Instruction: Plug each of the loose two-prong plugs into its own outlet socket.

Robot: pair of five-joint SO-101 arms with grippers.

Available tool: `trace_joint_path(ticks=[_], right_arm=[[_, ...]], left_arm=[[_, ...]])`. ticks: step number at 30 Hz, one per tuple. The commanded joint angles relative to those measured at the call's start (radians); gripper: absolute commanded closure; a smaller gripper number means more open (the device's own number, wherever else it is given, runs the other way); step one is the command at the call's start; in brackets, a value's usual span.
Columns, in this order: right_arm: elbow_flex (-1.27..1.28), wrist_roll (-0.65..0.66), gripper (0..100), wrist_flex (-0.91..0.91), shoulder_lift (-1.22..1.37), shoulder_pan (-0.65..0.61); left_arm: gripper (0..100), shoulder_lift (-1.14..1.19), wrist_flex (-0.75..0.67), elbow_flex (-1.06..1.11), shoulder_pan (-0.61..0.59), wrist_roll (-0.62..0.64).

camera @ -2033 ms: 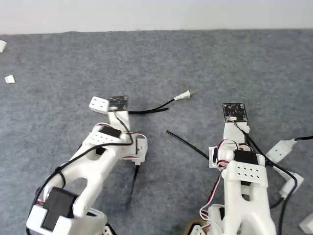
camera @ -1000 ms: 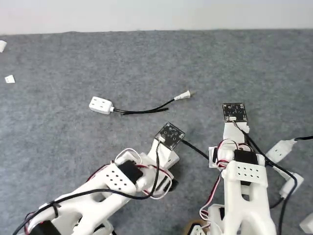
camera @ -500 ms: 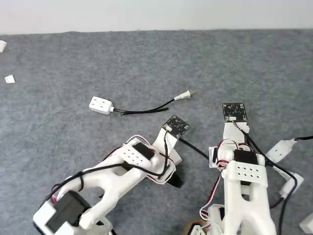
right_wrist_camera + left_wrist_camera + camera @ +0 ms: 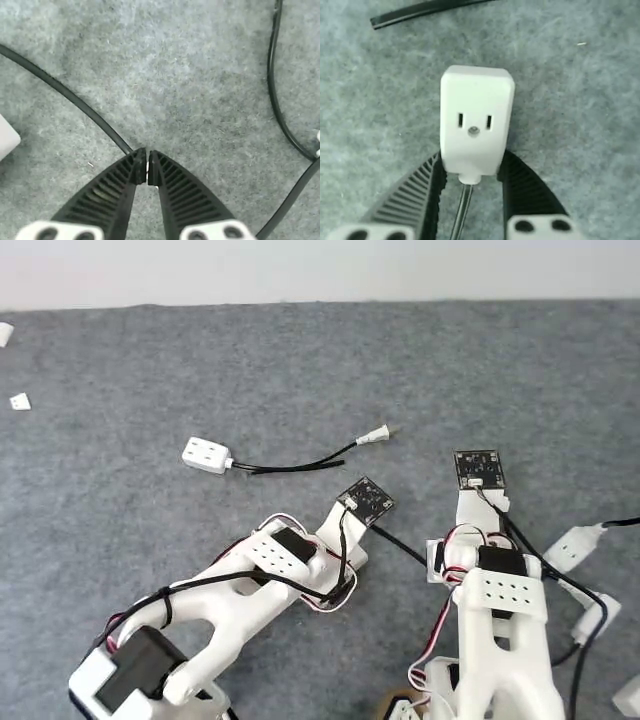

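Now your left gripper [image 4: 470, 160] is closing on the white outlet socket [image 4: 476, 120] at its cord end, a black cord [image 4: 420, 10] just beyond; your right gripper [image 4: 147, 160] sits pinched shut beside another cable [image 4: 75, 100].

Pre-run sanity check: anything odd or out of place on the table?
Two small white scraps lie near the far-left edge of the carpet, apart from the task items. Otherwise nothing stands out; the left claw is closing on an outlet socket.

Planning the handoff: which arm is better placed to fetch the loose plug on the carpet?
Right, probably. The left gripper is closing on an outlet socket, so it is busy. The right gripper is shut and empty beside a black cable, free to go for the plug.
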Motion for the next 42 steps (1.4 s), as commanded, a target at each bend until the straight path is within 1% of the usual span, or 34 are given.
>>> trace_joint_path(ticks=[1, 4, 7, 11, 15, 20, 22, 24, 26, 27, 28, 30, 32, 35, 39, 41, 42], right_arm=[[-0.014, 0.015, 99.0, -0.012, -0.028, -0.004], [-0.014, 0.015, 99.0, -0.012, -0.030, -0.004], [-0.014, 0.015, 99.0, -0.005, -0.035, -0.005], [-0.015, 0.015, 99.0, -0.004, -0.035, -0.007], [-0.015, 0.015, 99.0, -0.005, -0.030, -0.007], [-0.015, 0.015, 98.7, -0.007, -0.028, -0.007], [-0.015, 0.015, 98.7, -0.007, -0.028, -0.007], [-0.015, 0.015, 98.7, -0.007, -0.028, -0.019], [-0.014, 0.015, 98.8, -0.004, -0.028, -0.036], [-0.014, 0.015, 98.8, -0.004, -0.028, -0.038], [-0.014, 0.015, 98.8, -0.004, -0.028, -0.036], [-0.014, 0.015, 98.8, -0.004, -0.028, -0.033], [-0.014, 0.015, 98.9, -0.004, -0.028, -0.033], [-0.014, 0.015, 98.9, -0.004, -0.028, -0.033], [-0.014, 0.015, 98.9, -0.004, -0.028, -0.031], [-0.014, 0.015, 98.9, -0.004, -0.028, -0.031], [-0.014, 0.015, 98.9, -0.004, -0.028, -0.031]], left_arm=[[99, -0.008, 0.012, -0.039, 0.012, 0.005], [99, -0.064, 0.017, -0.039, 0.020, 0.132], [99, -0.187, 0.048, -0.031, 0.014, 0.272], [98, -0.319, 0.074, -0.010, 0.014, 0.407], [98, -0.359, 0.075, 0.005, 0.020, 0.474], [98, -0.354, 0.054, 0.018, 0.021, 0.483], [92, -0.354, 0.025, 0.050, 0.020, 0.499], [80, -0.354, 0.012, 0.091, 0.015, 0.549], [67, -0.356, 0.011, 0.130, 0.011, 0.574], [63, -0.356, 0.014, 0.148, 0.000, 0.574], [60, -0.361, 0.014, 0.163, -0.020, 0.574], [60, -0.364, 0.014, 0.173, -0.058, 0.563], [61, -0.365, 0.014, 0.173, -0.074, 0.506], [64, -0.365, 0.017, 0.183, -0.015, 0.410], [74, -0.365, 0.029, 0.226, 0.133, 0.278], [78, -0.365, 0.029, 0.236, 0.173, 0.262], [80, -0.362, 0.028, 0.236, 0.173, 0.264]])
